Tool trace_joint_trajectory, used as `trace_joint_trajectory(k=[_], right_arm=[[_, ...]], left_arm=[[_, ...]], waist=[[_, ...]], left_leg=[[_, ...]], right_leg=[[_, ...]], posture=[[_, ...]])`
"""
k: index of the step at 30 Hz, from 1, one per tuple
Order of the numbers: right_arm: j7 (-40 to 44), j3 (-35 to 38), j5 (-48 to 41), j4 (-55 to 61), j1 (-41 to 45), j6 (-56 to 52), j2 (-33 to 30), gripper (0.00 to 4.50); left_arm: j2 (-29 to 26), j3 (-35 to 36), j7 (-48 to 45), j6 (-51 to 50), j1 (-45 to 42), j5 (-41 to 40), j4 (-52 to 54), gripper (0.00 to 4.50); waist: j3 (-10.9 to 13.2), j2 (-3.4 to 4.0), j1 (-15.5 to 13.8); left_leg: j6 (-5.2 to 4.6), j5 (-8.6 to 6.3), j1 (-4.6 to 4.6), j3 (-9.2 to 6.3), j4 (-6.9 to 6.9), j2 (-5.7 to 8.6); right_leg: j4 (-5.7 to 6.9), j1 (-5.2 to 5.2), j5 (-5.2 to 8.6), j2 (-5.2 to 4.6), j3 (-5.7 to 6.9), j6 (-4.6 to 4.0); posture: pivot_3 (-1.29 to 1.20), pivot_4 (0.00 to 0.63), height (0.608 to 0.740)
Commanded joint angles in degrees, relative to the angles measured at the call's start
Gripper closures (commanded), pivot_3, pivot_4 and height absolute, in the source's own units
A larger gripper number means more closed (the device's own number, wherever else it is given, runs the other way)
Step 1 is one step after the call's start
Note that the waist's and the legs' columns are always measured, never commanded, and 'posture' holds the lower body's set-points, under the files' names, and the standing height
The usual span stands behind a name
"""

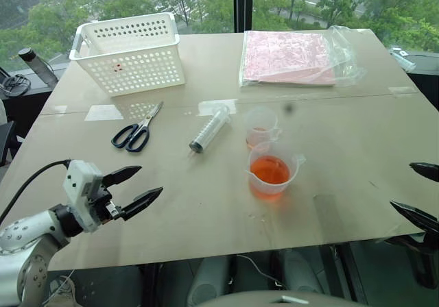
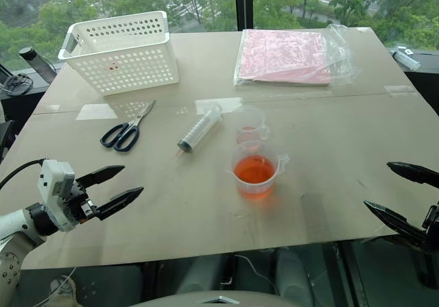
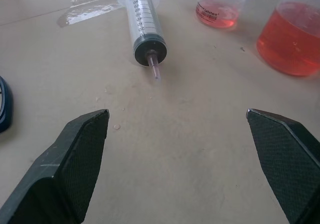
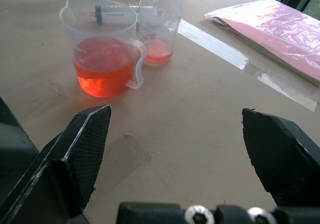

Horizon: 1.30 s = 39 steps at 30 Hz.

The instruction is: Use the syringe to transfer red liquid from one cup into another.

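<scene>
The syringe point(image 1: 210, 129) lay mid-frame — light, rigid, likely slick, best pinched mid-barrel — while both grippers point(image 1: 132, 186) point(image 1: 421, 194) gaped wide, empty.

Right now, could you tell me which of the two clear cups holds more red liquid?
The wider beaker, the one with the spout, is roughly half full; the narrower cup behind it holds only a shallow layer.

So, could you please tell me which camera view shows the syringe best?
The left wrist view: the syringe lies close, its scale marks and tip readable. Both eye views show it whole but small; the right wrist view shows it partly, behind the larger cup.
</scene>
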<state>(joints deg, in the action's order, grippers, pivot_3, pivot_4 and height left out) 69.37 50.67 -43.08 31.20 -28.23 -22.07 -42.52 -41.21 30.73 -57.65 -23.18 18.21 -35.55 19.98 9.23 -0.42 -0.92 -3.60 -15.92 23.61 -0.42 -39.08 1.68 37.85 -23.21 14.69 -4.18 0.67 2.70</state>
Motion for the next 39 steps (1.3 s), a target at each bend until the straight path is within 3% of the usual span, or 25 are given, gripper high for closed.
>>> trace_joint_trajectory(k=[1, 4, 7, 12, 15, 18, 20, 22, 27, 28, 32, 39], right_arm=[[-1.6, -2.7, -1.2, 0.4, 4.0, 1.0, -1.4, 0.0], [-4.5, -9.0, -2.6, 1.3, 11.4, 0.7, -2.0, 0.0], [-5.7, -10.7, -2.9, 1.7, 14.2, 0.9, -1.9, 0.0], [-5.5, -12.2, -7.0, 4.1, 16.3, -0.3, -2.8, 0.0], [-6.4, -13.6, -8.7, 5.4, 18.4, -1.0, -4.5, 0.0], [-6.4, -14.0, -10.1, 5.7, 20.3, -1.6, -6.3, 0.0], [-6.6, -14.2, -11.4, 6.1, 21.1, -2.3, -7.4, 0.0], [-7.1, -14.2, -12.8, 7.1, 21.4, -3.4, -8.4, 0.0], [-8.8, -13.4, -14.1, 8.6, 22.8, -4.2, -10.2, 0.0], [-8.8, -13.0, -13.8, 8.7, 22.6, -4.0, -10.2, 0.0], [-9.2, -12.0, -13.2, 9.7, 21.3, -3.8, -10.0, 0.0], [-10.5, -9.5, -13.2, 11.2, 18.8, -3.7, -9.7, 0.0]], left_arm=[[-1.1, -1.3, 1.0, 0.0, -2.6, -0.2, 2.2, 0.02], [-2.7, -4.0, 4.0, -3.7, -9.3, -1.4, 2.9, 0.02], [-3.6, -5.5, 6.7, -6.7, -13.0, -1.5, 4.0, 0.02], [-3.3, -11.0, 19.5, -13.6, -21.5, 2.7, 9.2, 0.02], [-5.3, -17.0, 30.0, -30.9, -33.2, 3.9, 11.5, 0.02], [-10.2, -28.8, 32.5, -51.3, -47.6, 5.3, 9.0, 0.02], [-7.7, -34.9, 31.0, -63.2, -61.2, 3.3, 1.5, 0.02], [-4.3, -40.7, 31.0, -68.7, -72.7, 3.1, -9.9, 0.02], [1.8, -53.8, 28.6, -69.3, -91.5, 6.0, -36.4, 0.02], [5.0, -55.5, 28.9, -69.3, -95.4, 8.3, -44.5, 0.02], [13.2, -63.2, 23.7, -64.5, -104.5, 13.6, -63.7, 0.02], [22.8, -63.0, 19.9, -49.3, -110.4, 25.1, -85.7, 0.02]], waist=[[0.0, 0.0, 0.0], [0.0, 0.03, 0.1], [0.0, 0.05, 0.0], [0.0, 0.02, -0.2], [0.0, 0.0, -0.3], [0.0, -0.1, -0.2], [0.1, -0.14, -0.4], [0.1, -0.19, -0.1], [0.2, -0.3, 0.7], [0.2, -0.32, 0.6], [0.2, -0.37, 0.2], [0.3, -0.47, 0.2]], left_leg=[[0.0, 0.0, 0.0, 0.0, 0.0, 0.0], [0.01, 0.0, -0.15, -0.01, -0.1, -0.01], [-0.02, 0.01, -0.17, 0.0, -0.11, 0.0], [0.19, 0.12, 0.06, -0.01, -0.09, 0.01], [0.19, 0.12, 0.08, -0.05, -0.13, 0.05], [0.15, 0.1, 0.08, -0.1, -0.24, 0.07], [0.0, 0.02, 0.02, -0.13, -0.28, 0.1], [0.01, 0.05, 0.01, -0.18, -0.34, 0.15], [0.17, 0.15, 0.03, -0.03, -0.34, 0.13], [0.18, 0.15, 0.12, 0.0, -0.34, 0.12], [0.16, 0.15, 0.21, 0.1, -0.32, 0.16], [0.14, 0.13, 0.26, 0.12, -0.32, 0.16]], right_leg=[[0.0, 0.0, 0.0, 0.0, 0.0, 0.0], [0.04, 0.1, 0.0, 0.01, 0.01, -0.03], [0.02, 0.18, -0.04, 0.02, 0.01, -0.04], [-0.01, 0.0, -0.14, 0.05, 0.05, 0.14], [0.02, 0.0, -0.15, 0.06, 0.08, 0.16], [0.1, 0.03, -0.17, 0.14, 0.11, 0.19], [0.11, 0.12, -0.17, 0.24, 0.15, 0.22], [0.11, 0.17, -0.18, 0.57, 0.17, 0.27], [0.14, 0.1, -0.12, 0.61, 0.04, 0.34], [0.16, -0.04, -0.12, 0.62, 0.04, 0.34], [0.14, -0.09, -0.08, 0.62, 0.06, 0.41], [0.11, -0.13, -0.07, 0.52, -0.12, 0.42]], posture=[[0.0, 0.15, 0.74], [0.0, 0.15, 0.74], [0.0, 0.15, 0.74], [0.0, 0.15, 0.74], [0.0, 0.15, 0.74], [0.0, 0.15, 0.74], [0.0, 0.15, 0.74], [0.0, 0.15, 0.74], [0.0, 0.15, 0.74], [0.0, 0.15, 0.74], [0.0, 0.15, 0.74], [0.0, 0.15, 0.74]])
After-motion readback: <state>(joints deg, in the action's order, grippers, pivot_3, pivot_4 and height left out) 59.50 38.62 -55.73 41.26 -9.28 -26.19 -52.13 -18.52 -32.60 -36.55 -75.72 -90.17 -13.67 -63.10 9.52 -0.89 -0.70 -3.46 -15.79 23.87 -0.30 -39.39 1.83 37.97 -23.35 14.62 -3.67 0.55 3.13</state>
